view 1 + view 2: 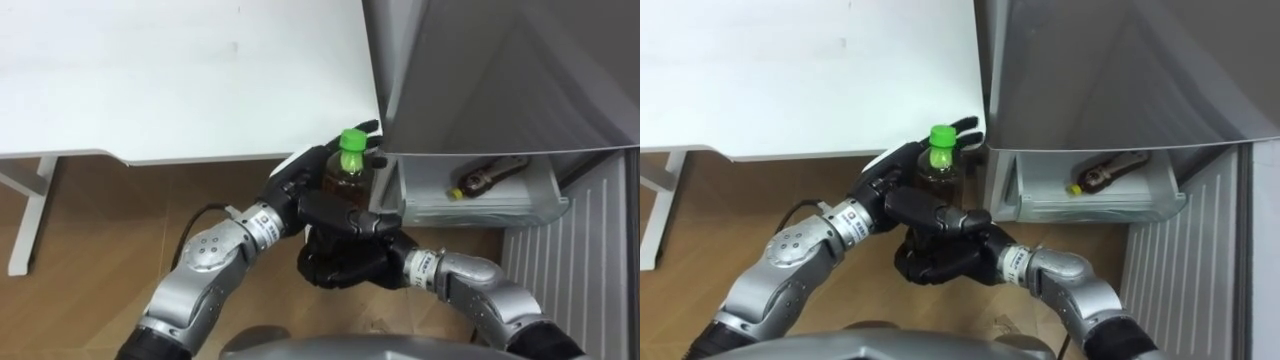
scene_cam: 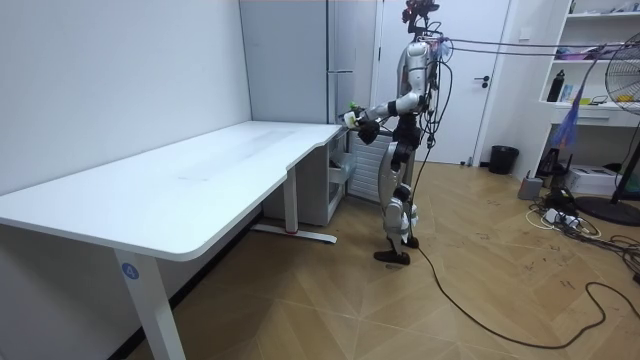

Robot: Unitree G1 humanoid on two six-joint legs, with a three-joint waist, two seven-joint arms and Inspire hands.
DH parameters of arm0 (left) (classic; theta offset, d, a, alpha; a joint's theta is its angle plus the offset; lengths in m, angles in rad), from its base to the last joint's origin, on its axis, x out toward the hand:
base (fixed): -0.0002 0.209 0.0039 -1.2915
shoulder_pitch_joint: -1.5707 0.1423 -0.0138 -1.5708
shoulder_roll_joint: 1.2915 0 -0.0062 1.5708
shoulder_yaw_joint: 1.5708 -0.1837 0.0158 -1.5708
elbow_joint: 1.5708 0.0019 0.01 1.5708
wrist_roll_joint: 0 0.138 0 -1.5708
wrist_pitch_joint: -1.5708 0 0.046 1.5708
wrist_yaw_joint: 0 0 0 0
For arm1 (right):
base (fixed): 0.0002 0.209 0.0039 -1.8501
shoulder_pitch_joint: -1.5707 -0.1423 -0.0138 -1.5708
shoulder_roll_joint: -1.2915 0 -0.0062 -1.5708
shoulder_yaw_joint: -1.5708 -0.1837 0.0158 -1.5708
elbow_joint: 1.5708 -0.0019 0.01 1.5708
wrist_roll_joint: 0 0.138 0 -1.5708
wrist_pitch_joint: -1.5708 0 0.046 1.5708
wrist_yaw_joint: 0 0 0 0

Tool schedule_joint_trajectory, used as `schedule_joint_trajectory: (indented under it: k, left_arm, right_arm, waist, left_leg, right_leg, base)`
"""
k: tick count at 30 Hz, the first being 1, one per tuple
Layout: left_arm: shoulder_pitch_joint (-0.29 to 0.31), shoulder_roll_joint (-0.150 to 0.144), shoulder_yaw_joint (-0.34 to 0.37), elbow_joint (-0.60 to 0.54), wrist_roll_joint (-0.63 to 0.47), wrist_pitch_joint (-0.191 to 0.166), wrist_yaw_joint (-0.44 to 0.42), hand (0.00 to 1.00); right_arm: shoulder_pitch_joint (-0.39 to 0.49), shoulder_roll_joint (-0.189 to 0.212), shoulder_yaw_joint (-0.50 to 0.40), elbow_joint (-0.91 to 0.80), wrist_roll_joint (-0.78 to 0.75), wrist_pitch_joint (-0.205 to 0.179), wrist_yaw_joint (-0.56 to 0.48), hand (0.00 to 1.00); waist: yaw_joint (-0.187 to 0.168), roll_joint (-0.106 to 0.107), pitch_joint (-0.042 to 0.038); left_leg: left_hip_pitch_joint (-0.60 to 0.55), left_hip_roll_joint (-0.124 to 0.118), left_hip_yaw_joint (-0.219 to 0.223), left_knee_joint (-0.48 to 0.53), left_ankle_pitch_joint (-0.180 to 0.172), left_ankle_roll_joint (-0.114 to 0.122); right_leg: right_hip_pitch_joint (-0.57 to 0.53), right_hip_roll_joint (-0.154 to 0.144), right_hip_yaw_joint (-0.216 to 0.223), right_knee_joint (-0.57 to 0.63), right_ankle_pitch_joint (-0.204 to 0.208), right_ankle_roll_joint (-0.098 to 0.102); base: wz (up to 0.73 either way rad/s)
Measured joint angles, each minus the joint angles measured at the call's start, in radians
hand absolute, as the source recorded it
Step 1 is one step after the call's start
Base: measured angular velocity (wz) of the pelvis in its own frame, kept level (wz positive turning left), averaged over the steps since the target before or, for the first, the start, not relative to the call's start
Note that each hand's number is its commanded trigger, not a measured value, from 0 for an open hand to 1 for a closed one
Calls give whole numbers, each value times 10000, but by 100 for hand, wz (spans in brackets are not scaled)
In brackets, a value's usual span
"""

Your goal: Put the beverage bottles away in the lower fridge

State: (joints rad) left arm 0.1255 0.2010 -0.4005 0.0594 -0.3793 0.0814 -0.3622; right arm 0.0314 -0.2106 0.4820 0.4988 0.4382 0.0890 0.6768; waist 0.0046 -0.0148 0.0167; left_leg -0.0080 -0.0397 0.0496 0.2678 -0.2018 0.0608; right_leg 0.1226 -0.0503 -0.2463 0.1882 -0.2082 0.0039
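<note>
Off corner of white counter (image 1: 180, 80) nearest tall grey fridge (image 2: 345, 80), beside open pale grey fridge drawer (image 1: 480, 212): clear plastic bottle of brown drink with green cap (image 1: 350, 168), upright, held in air. Left hand (image 1: 292, 190) curls round it from behind, fingertips showing past cap. Right hand (image 1: 345, 250) clasps lower part, one finger across front. Second brown bottle with yellow cap (image 1: 487, 177) lies on its side inside drawer.

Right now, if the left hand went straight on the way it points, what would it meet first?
Probably the near edge of the grey fridge, just above its open drawer. The left hand, curled round the green-capped bottle, points up-right towards it; depth is unclear.
</note>
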Motion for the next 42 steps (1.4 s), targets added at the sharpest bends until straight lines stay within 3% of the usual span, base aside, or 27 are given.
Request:
schedule_joint_trajectory:
  k: [4, 8, 16, 18, 22, 26, 29, 33, 42]
  left_arm:
    - [-46, 13, -45, -108, -2, -37, 189, 0]
    - [-191, 4, -89, -494, -7, -108, 450, 0]
    - [-291, -33, 8, -1482, -22, -702, 799, 0]
    - [-513, -160, 58, -1709, -21, -930, 975, 0]
    - [-528, -123, 306, -2567, 12, -1250, 981, 0]
    - [-531, -136, 1149, -3562, -18, -1509, 1184, 0]
    - [-532, -145, 1521, -3647, -16, -1802, 1423, 0]
    - [-535, -129, 2269, -3651, 1, -1853, 2047, 0]
    - [-273, -118, 3674, -3651, 464, -2376, 3805, 0]
  right_arm:
    - [0, -41, -2, 0, 166, -26, 29, 100]
    - [0, -102, -8, 0, 437, -169, 64, 100]
    - [19, -236, -9, 4, 601, -279, 20, 100]
    - [75, -238, -8, 93, 681, -279, -50, 100]
    - [416, -232, -8, 95, 660, -278, -52, 100]
    - [581, -276, -57, 93, 654, -277, -2, 100]
    - [703, -250, -337, 94, 648, -278, -4, 100]
    - [730, -339, -585, 92, 598, -281, 0, 100]
    - [1307, -457, -1584, 80, 340, -351, 6, 100]
  waist:
    - [-33, 76, -33]
    - [-29, 247, 33]
    - [-18, 300, 47]
    - [100, 282, 57]
    - [341, 273, 69]
    - [330, 251, 73]
    - [335, 216, 92]
    - [444, 183, 103]
    - [1120, 280, 42]
  left_leg:
    - [26, -1, 1, 5, 0, 0]
    - [30, -2, -4, 6, 0, 0]
    - [149, 27, 60, -28, 1, -3]
    - [222, 27, 100, -173, 0, -4]
    - [355, 35, 208, -307, 4, -9]
    - [385, 40, 262, -304, 9, -13]
    - [439, 39, 260, -316, 10, -14]
    - [457, 48, 245, -315, 8, -15]
    - [622, 43, 265, -353, 7, -15]
  right_leg:
    - [36, -3, 20, -8, 0, 0]
    - [48, 6, 91, -17, 5, 0]
    - [114, -9, 175, -15, 6, 0]
    - [144, -17, 189, -14, 6, 0]
    - [165, -3, 233, -23, 6, 1]
    - [143, -19, 258, -25, 5, 2]
    - [188, -18, 259, -30, 5, 2]
    - [205, 9, 239, -26, 5, 2]
    - [367, 41, 243, -44, 7, 4]
  base:
    - [0]
    - [0]
    - [-2]
    - [-5]
    - [-9]
    - [-4]
    - [0]
    - [0]
    - [0]
